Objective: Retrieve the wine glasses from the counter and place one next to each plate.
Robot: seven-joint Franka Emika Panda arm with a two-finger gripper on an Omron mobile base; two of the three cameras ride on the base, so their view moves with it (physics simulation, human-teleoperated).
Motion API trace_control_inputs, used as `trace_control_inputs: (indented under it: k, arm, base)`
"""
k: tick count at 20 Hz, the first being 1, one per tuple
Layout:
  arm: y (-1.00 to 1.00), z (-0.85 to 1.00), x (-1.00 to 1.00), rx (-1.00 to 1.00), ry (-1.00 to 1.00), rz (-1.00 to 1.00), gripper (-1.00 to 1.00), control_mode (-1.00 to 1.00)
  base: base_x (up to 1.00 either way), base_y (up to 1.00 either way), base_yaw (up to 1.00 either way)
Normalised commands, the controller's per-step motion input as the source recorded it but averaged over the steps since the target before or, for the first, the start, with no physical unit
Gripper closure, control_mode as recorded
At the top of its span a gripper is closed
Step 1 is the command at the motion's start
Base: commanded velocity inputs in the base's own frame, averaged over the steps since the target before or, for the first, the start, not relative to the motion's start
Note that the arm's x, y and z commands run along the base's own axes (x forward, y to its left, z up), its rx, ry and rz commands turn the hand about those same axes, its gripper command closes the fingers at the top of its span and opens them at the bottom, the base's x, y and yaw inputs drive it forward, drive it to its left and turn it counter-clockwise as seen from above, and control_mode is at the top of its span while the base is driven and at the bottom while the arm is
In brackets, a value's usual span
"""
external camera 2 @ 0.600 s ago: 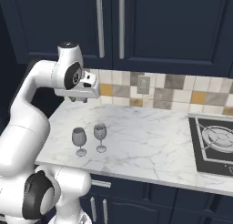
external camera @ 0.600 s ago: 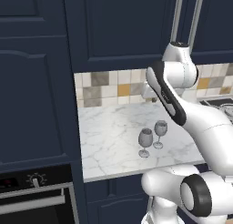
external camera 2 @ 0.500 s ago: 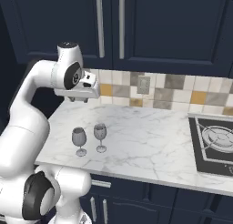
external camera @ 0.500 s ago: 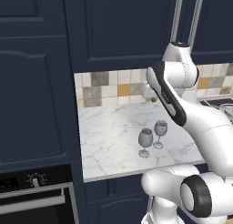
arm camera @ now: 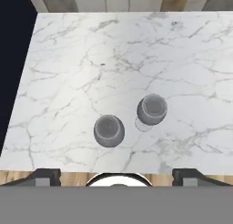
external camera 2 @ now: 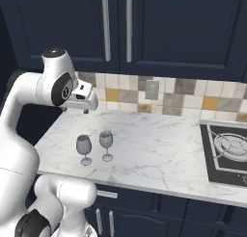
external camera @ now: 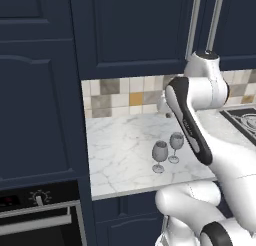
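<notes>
Two clear greyish wine glasses stand upright side by side near the front edge of the marble counter. One glass is nearer the edge. The other glass stands just behind and to its right. My gripper hangs well above the counter, pointing down over the glasses. It is open, its fingertips are spread wide, and nothing is between them. The plates are out of view.
A black hob lies in the counter to the right. Navy upper cabinets with long handles hang above the tile wall. A tall navy cabinet with an oven bounds the counter on the left.
</notes>
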Motion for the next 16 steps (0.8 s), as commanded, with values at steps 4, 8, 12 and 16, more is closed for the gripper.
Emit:
trace_control_inputs:
  k: [4, 8, 12, 16]
  arm:
    - [-0.02, 0.05, -0.90, 0.00, -0.20, -0.33, -1.00, -1.00]
    - [-0.07, 0.05, -0.79, 0.11, -0.12, -0.42, -1.00, -1.00]
    - [-0.19, 0.12, -0.67, 0.23, -0.16, -0.43, -1.00, -1.00]
    - [-0.16, 0.16, -0.35, 0.30, -0.06, -0.29, -1.00, -1.00]
  base:
    - [0.00, 0.00, 0.00]
    - [0.00, 0.00, 0.00]
    - [0.00, 0.00, 0.00]
    - [0.00, 0.00, 0.00]
